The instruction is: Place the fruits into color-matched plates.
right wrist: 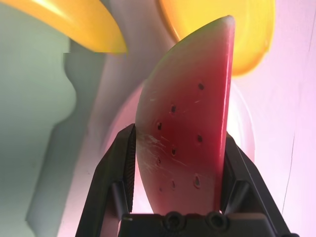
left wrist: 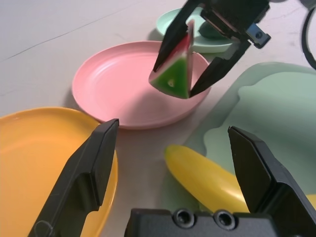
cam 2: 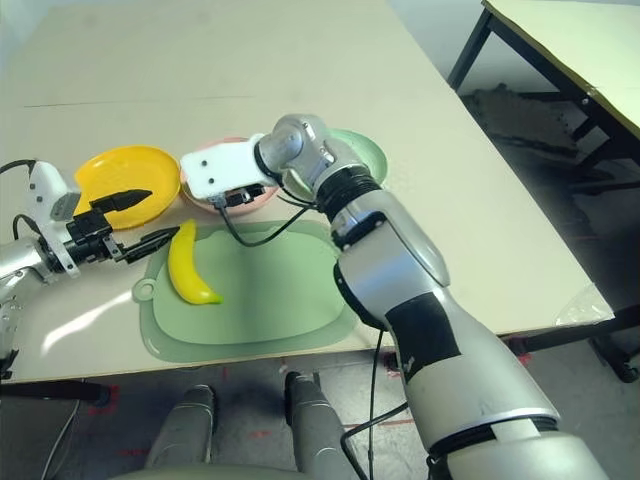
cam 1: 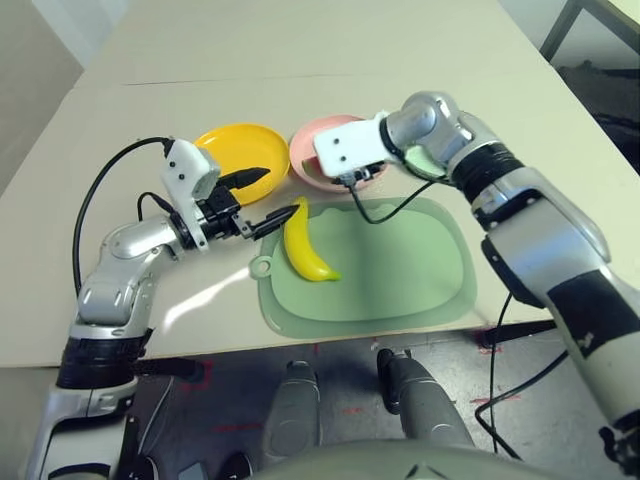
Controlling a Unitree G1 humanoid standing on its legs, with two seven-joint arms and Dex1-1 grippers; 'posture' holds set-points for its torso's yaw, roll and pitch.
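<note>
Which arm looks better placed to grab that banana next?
The left. Its open gripper sits right beside the banana, while the right gripper is busy holding the watermelon wedge over the pink plate.

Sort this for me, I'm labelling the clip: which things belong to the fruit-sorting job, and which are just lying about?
Job:
banana
watermelon wedge, held in the right gripper
avocado, in the mint green plate
yellow plate
pink plate

Lying about:
pale green mat

Bright, even light fell — a glare patch on the table [cam 1: 200,300] beside the left gripper [cam 1: 255,200]; watermelon wedge [right wrist: 185,128] sharp close-up.
</note>
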